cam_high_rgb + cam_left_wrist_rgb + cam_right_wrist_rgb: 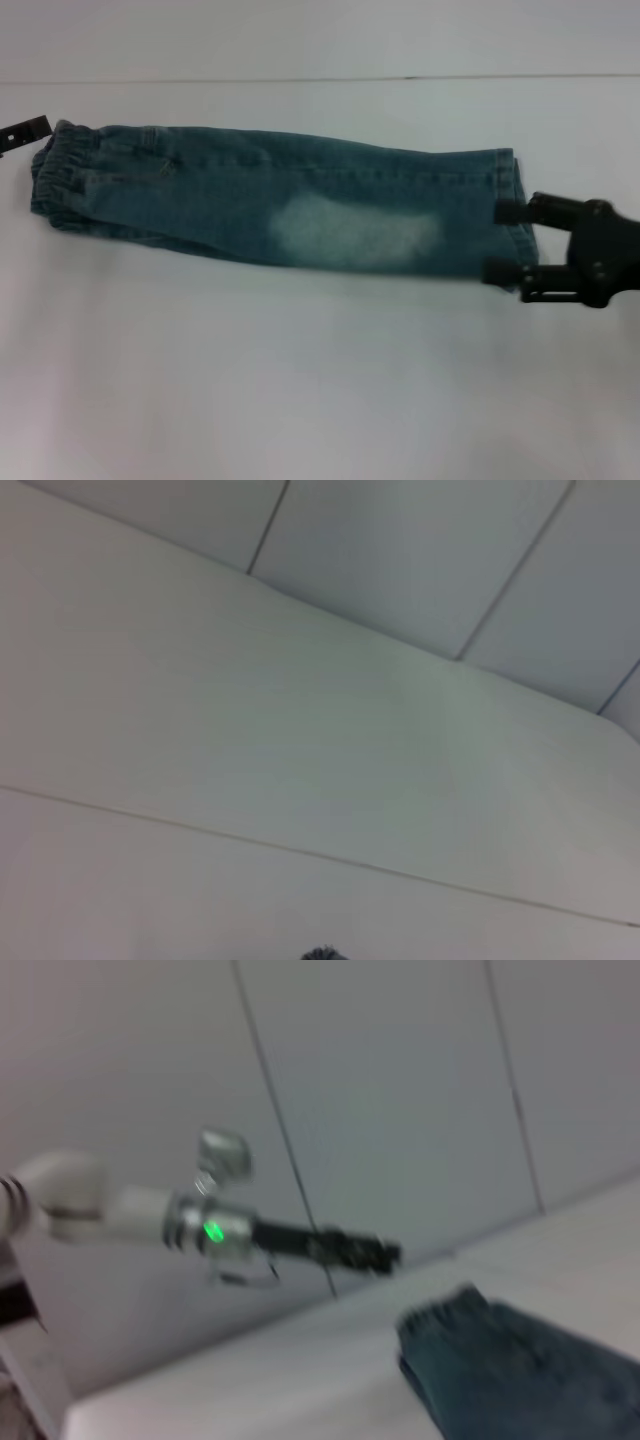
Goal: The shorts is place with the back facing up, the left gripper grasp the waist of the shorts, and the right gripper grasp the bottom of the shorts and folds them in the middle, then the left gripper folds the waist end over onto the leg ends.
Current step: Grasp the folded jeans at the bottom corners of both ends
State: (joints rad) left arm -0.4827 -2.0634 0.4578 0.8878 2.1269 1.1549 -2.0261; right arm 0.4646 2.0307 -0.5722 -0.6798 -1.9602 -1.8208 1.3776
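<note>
The shorts [280, 205] lie folded lengthwise into a long denim strip across the white table, with a pale washed patch in the middle. The elastic waist [58, 170] is at the left end and the leg ends [508, 190] at the right. My right gripper [503, 241] is open at the leg ends, its two black fingertips [505, 212] reaching over the hem edge. Only a black sliver of my left gripper [25, 131] shows at the picture's left edge, just beside the waist. In the right wrist view the left gripper [365, 1250] hangs a little above and beyond the waist [480, 1345].
The white table [300, 380] stretches wide in front of the shorts, and its back edge [320, 78] meets a pale panelled wall. The left wrist view shows only table and wall panels.
</note>
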